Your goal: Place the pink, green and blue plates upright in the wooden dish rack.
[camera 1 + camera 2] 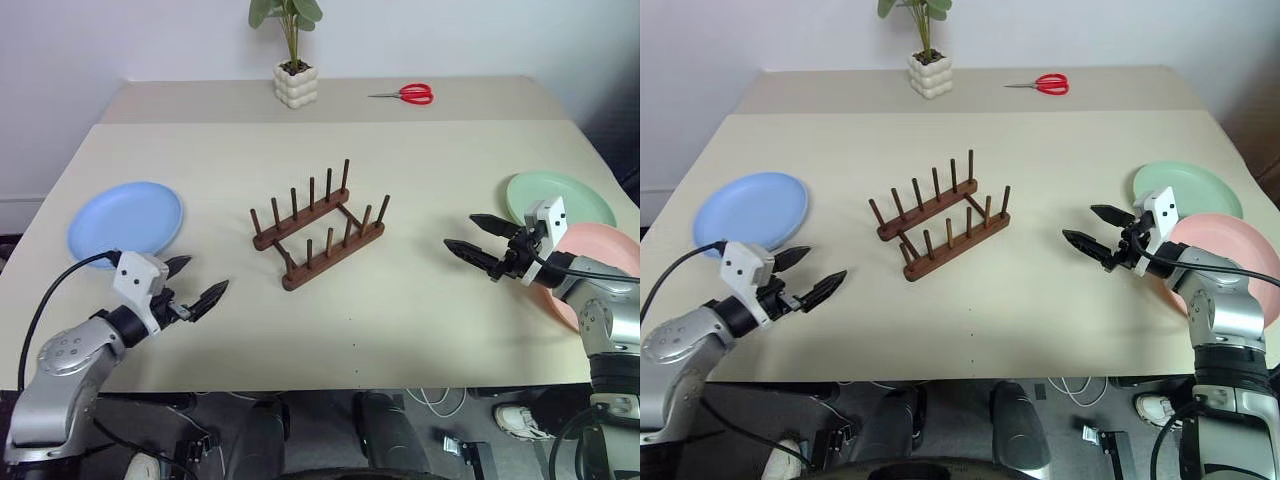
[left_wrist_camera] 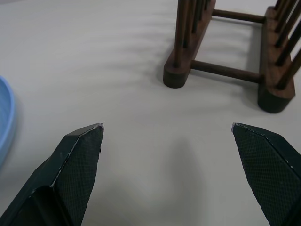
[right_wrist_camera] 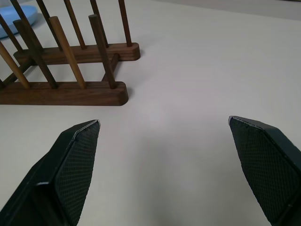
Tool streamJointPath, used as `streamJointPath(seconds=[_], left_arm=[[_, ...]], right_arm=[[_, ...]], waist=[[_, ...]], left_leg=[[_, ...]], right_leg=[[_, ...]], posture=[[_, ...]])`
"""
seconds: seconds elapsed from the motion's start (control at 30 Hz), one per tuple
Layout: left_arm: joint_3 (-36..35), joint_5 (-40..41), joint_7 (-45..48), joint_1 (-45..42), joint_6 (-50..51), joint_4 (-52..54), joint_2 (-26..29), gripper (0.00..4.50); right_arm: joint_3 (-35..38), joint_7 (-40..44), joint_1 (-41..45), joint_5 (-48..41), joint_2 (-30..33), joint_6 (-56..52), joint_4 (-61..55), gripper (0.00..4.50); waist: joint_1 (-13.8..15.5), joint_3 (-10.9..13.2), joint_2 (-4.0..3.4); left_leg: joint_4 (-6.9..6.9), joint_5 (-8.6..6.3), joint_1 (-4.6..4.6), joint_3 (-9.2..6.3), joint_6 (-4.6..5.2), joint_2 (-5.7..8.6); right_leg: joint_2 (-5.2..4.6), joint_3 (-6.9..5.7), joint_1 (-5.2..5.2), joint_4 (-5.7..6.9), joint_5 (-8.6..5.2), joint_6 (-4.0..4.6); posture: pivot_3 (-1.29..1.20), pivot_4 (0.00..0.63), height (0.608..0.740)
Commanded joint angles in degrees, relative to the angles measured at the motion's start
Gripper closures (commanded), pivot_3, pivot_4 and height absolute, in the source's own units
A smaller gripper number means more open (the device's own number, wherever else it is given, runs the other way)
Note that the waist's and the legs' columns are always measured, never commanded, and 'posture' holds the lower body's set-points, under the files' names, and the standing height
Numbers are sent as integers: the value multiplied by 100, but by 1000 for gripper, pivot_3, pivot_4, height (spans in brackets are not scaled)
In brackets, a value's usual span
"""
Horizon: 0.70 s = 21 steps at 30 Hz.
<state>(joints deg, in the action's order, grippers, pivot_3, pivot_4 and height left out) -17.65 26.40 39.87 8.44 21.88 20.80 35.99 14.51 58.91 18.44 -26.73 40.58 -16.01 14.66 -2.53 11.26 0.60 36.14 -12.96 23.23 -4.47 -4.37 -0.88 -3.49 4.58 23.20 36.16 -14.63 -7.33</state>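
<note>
Blue plate [image 1: 125, 220] lies flat at the 9 o'clock side of the beige surface [image 1: 400, 200], close to its left edge, with nothing on it.

Left hand [image 1: 200, 284] hovers at about 7 o'clock, just below and right of the blue plate and clear of it. Its two black fingers [image 2: 77, 162] stand wide apart with nothing between them, aimed toward the rack.

Wooden dish rack [image 1: 318, 226] sits at the centre of the surface, set diagonally from lower left to upper right. Both rails carry upright pegs and every slot is unoccupied. In the left wrist view the near end of the rack [image 2: 225, 56] stands ahead of the fingertips, well apart from them.

Potted plant [image 1: 294, 55] in a white knobbly pot stands at 12 o'clock by the far wall. Red-handled scissors [image 1: 406, 94] lie at roughly 1 o'clock, near the far edge.

Right hand [image 1: 472, 236] hovers at about 3 o'clock, fingers spread wide and holding nothing, aimed left toward the rack.

Green plate [image 1: 575, 198] lies flat at 3 o'clock near the right edge. Pink plate [image 1: 605, 250] lies just below it toward 4 o'clock, partly hidden by the right arm; the two rims appear to overlap, though the arm obscures the join.
</note>
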Motion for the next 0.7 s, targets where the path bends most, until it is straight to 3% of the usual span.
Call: streamJointPath(seconds=[0.03,0.7], left_arm=[[-166,139,46,26,27,250,75,0],[250,18,72,530,21,609,-64,0]], right_arm=[[159,28,66,-88,68,66,-139,27],[-184,-149,518,166,-431,438,182,27]], waist=[[7,0,0],[2,0,0]], left_leg=[[1,0,1,0,0,0],[0,0,2,0,0,-1]], right_leg=[[0,0,0,0,0,0],[0,0,2,0,0,0]], posture=[[0,150,730],[0,150,730]])
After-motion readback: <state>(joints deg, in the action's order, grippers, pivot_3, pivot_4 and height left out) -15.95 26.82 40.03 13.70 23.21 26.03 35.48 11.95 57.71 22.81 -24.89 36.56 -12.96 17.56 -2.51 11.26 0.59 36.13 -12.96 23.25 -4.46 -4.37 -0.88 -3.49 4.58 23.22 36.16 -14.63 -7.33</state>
